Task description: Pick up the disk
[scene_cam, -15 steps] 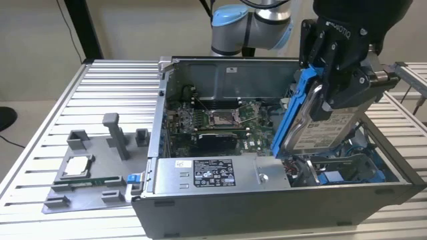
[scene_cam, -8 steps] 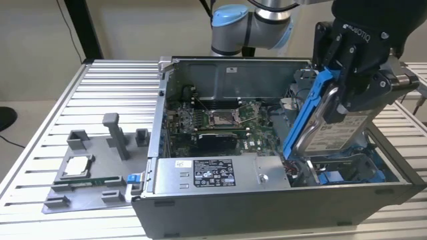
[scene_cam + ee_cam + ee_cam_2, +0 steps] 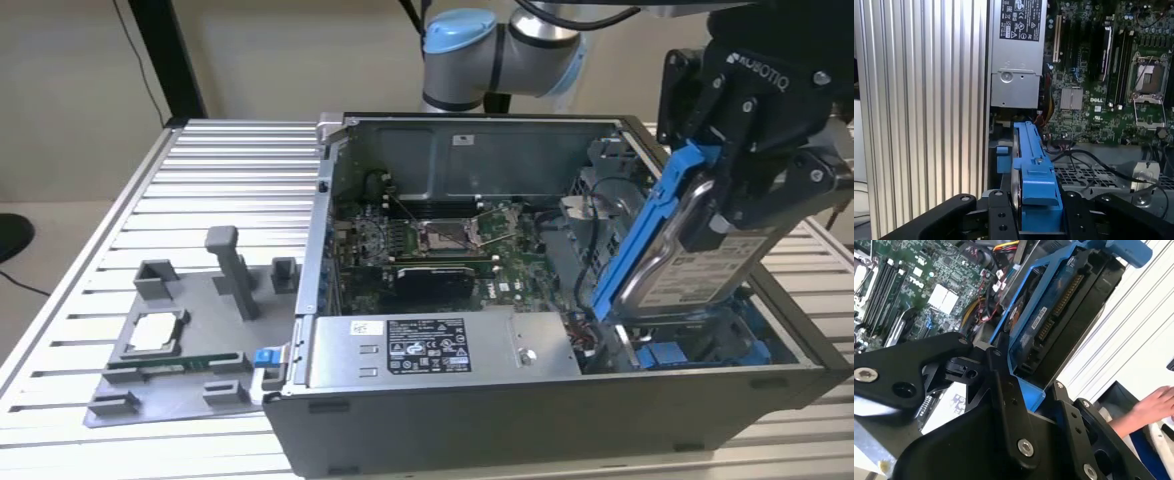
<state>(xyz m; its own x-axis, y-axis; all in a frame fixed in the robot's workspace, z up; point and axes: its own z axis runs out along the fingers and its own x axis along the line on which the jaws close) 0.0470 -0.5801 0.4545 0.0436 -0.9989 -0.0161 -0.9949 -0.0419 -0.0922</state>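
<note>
While the case (image 3: 534, 300) sits open on the slatted table (image 3: 200, 190), the disk (image 3: 694, 250) is tilted up on edge over the case's drive bay, at the end away from the grey tray (image 3: 174, 350). The gripper (image 3: 747, 190) is clamped on the disk's upper end, fingers pinching the blue bracket (image 3: 1034, 175) from both sides. Biggest risk, probably: the lower end looks close to the bay walls and cables (image 3: 1089, 160), so it could snag and twist out of that edge-on pinch. There's also a hand (image 3: 1149, 407) just outside the case.
</note>
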